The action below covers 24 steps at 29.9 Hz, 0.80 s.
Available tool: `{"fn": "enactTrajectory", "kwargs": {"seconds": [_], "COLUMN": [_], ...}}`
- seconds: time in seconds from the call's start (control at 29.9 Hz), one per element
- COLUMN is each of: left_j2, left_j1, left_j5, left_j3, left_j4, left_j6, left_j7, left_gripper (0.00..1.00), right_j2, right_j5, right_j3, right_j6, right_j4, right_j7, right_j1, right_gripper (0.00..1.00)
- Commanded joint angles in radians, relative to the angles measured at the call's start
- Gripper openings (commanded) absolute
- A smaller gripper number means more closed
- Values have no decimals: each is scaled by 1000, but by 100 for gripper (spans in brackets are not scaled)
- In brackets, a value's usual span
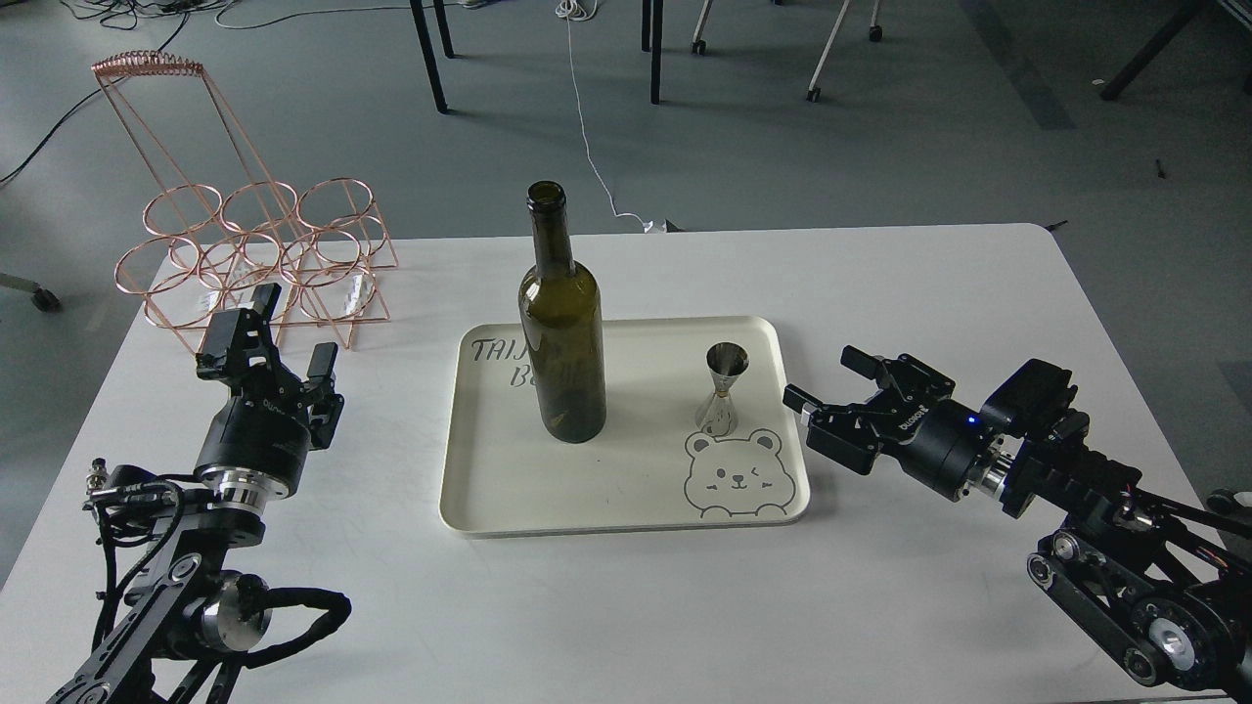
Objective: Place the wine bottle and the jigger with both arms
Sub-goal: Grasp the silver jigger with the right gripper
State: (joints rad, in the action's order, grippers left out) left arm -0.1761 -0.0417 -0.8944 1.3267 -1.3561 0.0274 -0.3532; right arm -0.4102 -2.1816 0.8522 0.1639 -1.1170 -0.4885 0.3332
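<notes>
**Upright on the tray: bottle and jigger, both arms clear**

Broadly, a grey floor with chair legs and cables lies behind the white counter (626,606). At its far left corner stands a copper wire rack (259,259). The cream tray (469,489) shows partly hidden lettering, "TAI" and "B", plus a bear drawing. The wine bottle (561,323) stands on its left half, the jigger (725,386) on its right. Left fingers (266,332) and right fingers (827,381) spread wide, holding nothing.
</notes>
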Motion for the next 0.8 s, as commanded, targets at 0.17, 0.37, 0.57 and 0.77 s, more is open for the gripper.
{"fn": "enactTrajectory", "kwargs": {"seconds": [0.17, 0.37, 0.57, 0.77], "left_j2": [1, 3, 15, 21], "left_j1": [-1, -1, 0, 0], "left_j5": [0, 0, 0, -1], "left_j3": [0, 0, 0, 0], "left_j4": [0, 0, 0, 0], "left_j6": [0, 0, 0, 0], "left_j7": [-1, -1, -1, -3], "left_gripper": [98, 98, 98, 98], "right_j2": [82, 120, 154, 188], "right_j5": [0, 0, 0, 0], "right_j3": [-64, -91, -97, -108], "right_j6": [5, 3, 3, 3], "right_j4": [118, 152, 194, 241], "right_j7": [0, 0, 0, 0], "right_j1": [69, 93, 122, 145], "right_gripper": [92, 82, 78, 75]}}
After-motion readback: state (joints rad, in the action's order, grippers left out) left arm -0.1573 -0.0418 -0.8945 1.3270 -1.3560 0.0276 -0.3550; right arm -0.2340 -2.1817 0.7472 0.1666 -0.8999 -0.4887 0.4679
